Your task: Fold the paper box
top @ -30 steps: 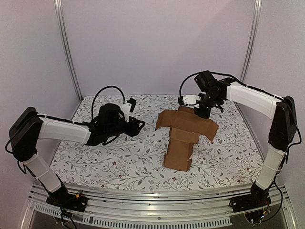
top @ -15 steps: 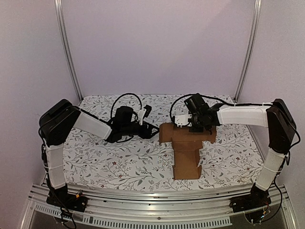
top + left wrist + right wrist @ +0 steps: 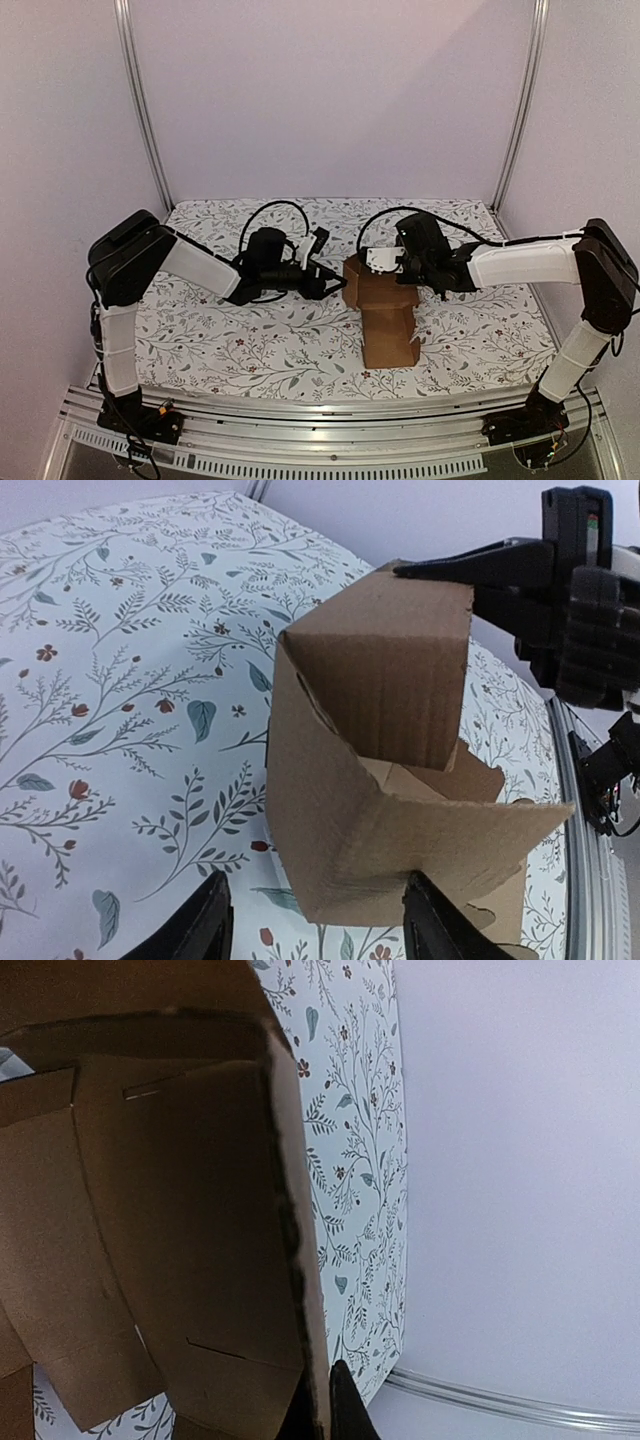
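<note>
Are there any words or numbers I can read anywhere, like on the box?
No readable text anywhere.
The box is plain brown, with no print.
The cloth shows only leaves and flowers.
A tiny coloured strip on the right gripper is too blurred to read.

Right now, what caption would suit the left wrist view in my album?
Open left gripper faces the half-folded paper box, pinched at its top by the right gripper, on a floral tablecloth.

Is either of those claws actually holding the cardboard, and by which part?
Yes. The right gripper is pinched shut on the paper box, on the edge of its raised flap. The left gripper is open next to it and grips nothing.
</note>
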